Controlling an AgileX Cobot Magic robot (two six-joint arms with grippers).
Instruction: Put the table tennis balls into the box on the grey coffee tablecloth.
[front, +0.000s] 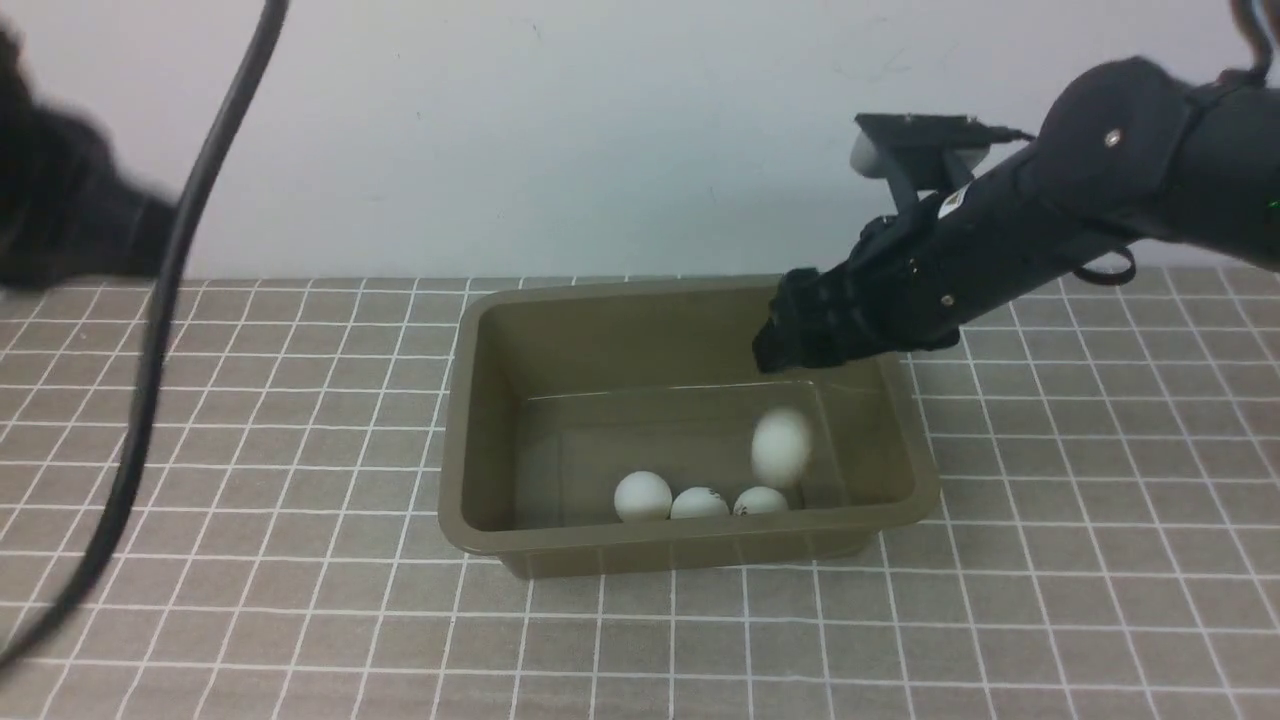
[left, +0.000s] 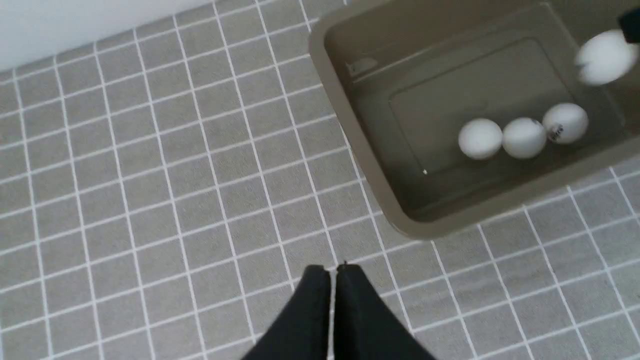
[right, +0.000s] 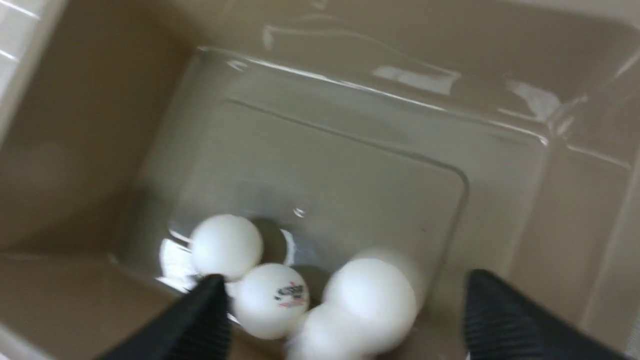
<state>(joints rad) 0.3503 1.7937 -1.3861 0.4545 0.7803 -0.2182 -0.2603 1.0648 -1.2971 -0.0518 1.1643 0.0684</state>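
From here I see only a blurred, cut-off piece of the left arm (front: 75, 200) in the front view, and a dark cable (front: 165, 300) sweeps across that side. The box (front: 690, 545) hides the lower parts of three table tennis balls (front: 643, 497) behind its near wall. A fourth ball (front: 781, 447) is smeared by motion, its outline too soft for me to trace.

My left wrist view cuts the box off but shows the three clear balls in a row on its floor. The right wrist view gives me the dark and reddish print on the middle ball (right: 271, 301) most clearly; there the smeared ball overlaps the end one. The grey coffee tablecloth (front: 300, 600) lies under the box.

I have the left tool (left: 332, 280) pressed together, holding nothing, over the cloth beside the box. The right tool (front: 783, 330) is spread wide above the box's inside, its fingers apart from every ball. All four balls are within the box's walls, the blurred one above the floor.
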